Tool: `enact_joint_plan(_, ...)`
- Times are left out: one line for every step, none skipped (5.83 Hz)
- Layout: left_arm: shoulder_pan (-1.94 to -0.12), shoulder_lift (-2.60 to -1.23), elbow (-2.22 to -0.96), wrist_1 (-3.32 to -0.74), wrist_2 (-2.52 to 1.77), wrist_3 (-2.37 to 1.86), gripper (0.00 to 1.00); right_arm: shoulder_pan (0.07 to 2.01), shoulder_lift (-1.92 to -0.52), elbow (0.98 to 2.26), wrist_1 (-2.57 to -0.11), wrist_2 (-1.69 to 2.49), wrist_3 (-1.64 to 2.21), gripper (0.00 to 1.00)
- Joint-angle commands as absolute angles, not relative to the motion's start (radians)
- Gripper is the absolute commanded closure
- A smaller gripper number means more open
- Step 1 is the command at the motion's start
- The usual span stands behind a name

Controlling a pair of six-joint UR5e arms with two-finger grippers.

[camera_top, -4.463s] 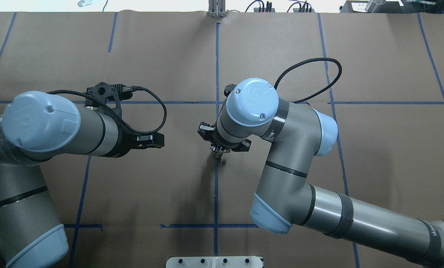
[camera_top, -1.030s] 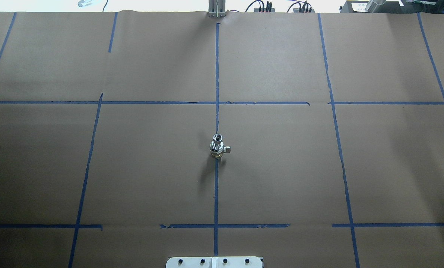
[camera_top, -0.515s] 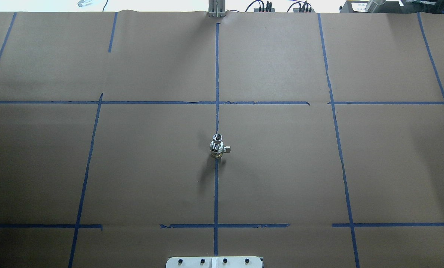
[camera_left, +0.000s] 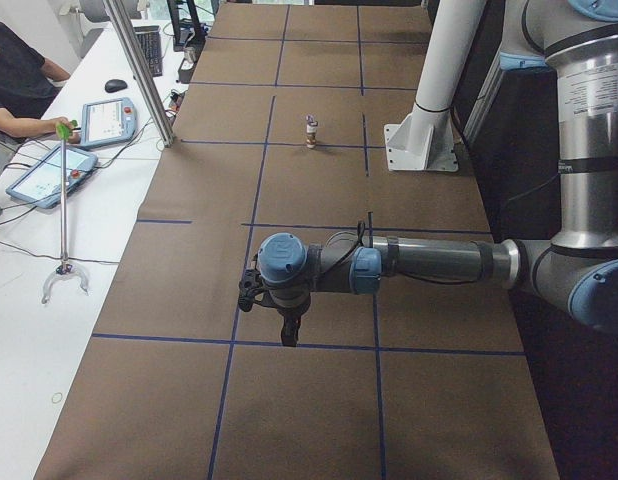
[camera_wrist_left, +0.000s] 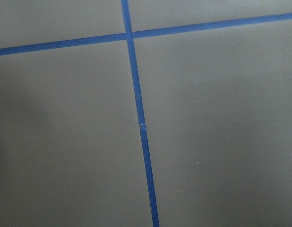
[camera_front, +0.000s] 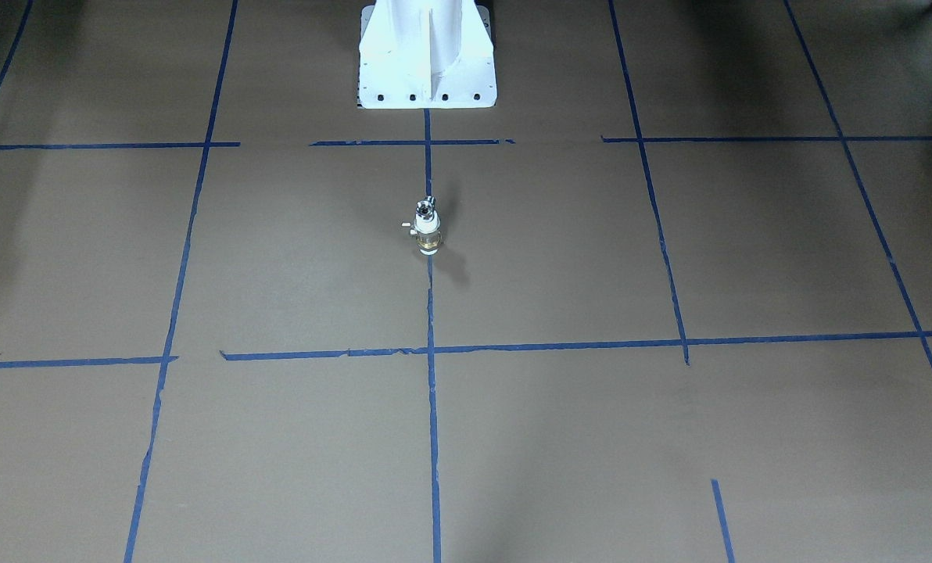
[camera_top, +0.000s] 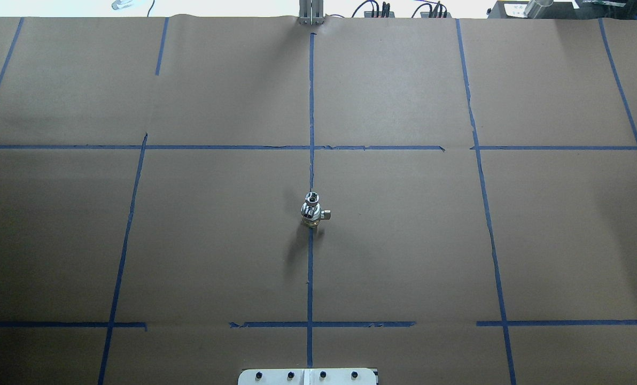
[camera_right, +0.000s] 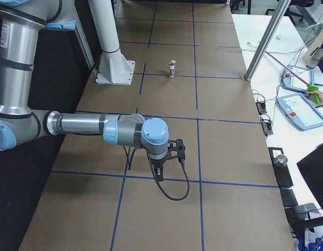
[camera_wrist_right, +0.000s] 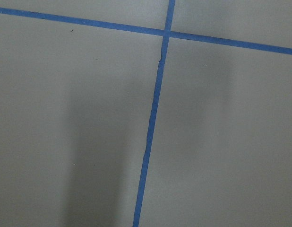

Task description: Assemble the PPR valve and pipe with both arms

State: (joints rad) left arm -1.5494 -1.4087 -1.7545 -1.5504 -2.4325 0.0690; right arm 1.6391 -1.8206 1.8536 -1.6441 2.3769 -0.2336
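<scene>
Left gripper [camera_left: 288, 332] hangs well apart from the parts; I cannot tell how far it is open. At 12 o'clock from the base [camera_top: 265, 376], the pipe [camera_top: 312, 199] sits atop the upright valve [camera_top: 311, 216], whose stem points to 3 o'clock. The assembly looks done. Right gripper [camera_right: 158, 173] is equally far off, and I cannot tell its opening either.

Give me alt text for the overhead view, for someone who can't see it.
The PPR valve stands upright on the centre blue tape line of the brown table, the silver pipe seated on top. A white base plate shows at the bottom edge.
</scene>
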Motion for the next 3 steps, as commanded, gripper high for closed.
enact_joint_plan(-1.563, -1.393, -1.759, -1.560, -2.427, 0.060, 0.00, 1.614, -1.813, 1.856, -1.643, 2.365, -0.238, 0.00)
enact_joint_plan(-1.563, -1.393, -1.763, -1.562, -2.427, 0.057, 0.00, 1.591, -1.801, 1.861, -1.640, 2.365, -0.239, 0.00)
enact_joint_plan(-1.563, -1.394, -1.763, -1.563, -2.427, 0.049, 0.00, 1.585, -1.804, 1.862, -1.638, 2.365, -0.244, 0.00)
